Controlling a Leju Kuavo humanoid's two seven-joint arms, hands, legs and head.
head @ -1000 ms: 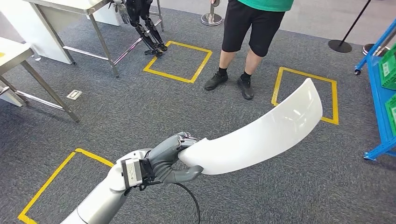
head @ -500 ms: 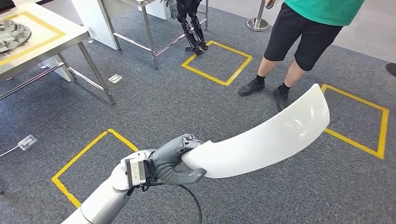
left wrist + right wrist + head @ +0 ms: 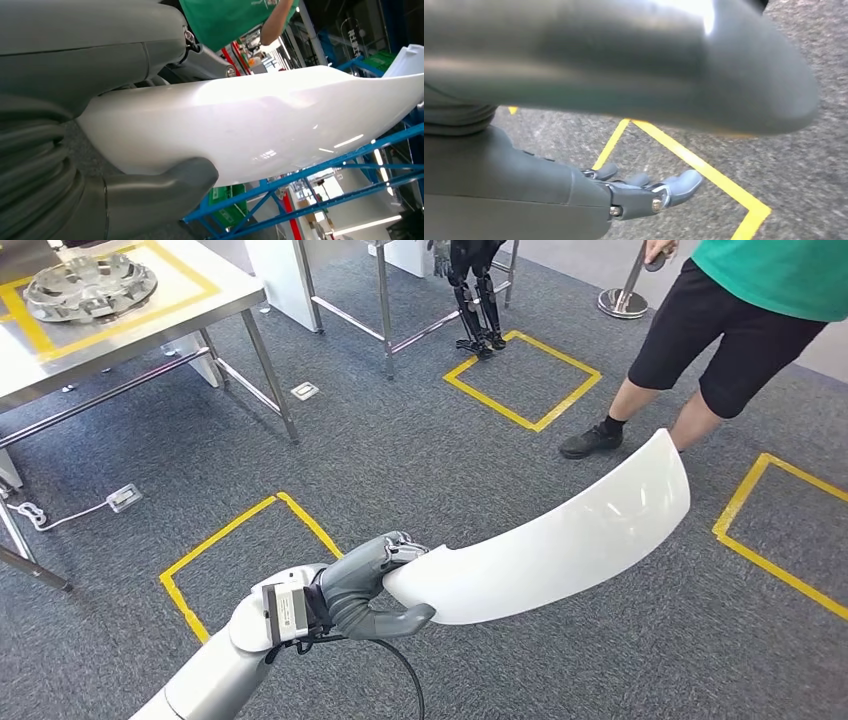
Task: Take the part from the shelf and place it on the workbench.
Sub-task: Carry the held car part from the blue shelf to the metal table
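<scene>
The near end of the white panel (image 3: 545, 543) sits inside my left hand (image 3: 365, 585), hiding part of my fingers (image 3: 400, 545) behind it. My right thumb (image 3: 624, 65) is a blur. The person (image 3: 740, 330) ahead is cut off at the waist.

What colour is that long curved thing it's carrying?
Glossy white: the long curved plastic panel shows best in the head view.

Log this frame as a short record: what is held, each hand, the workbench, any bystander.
held item: long curved white part, gripped at one end, far end raised over the carpet
left hand: grips the part
right hand: holds nothing, fingers apart, above the carpet
workbench: ahead to the left, a round metal piece on it
bystander: person in green top and black shorts, ahead to the right
</scene>
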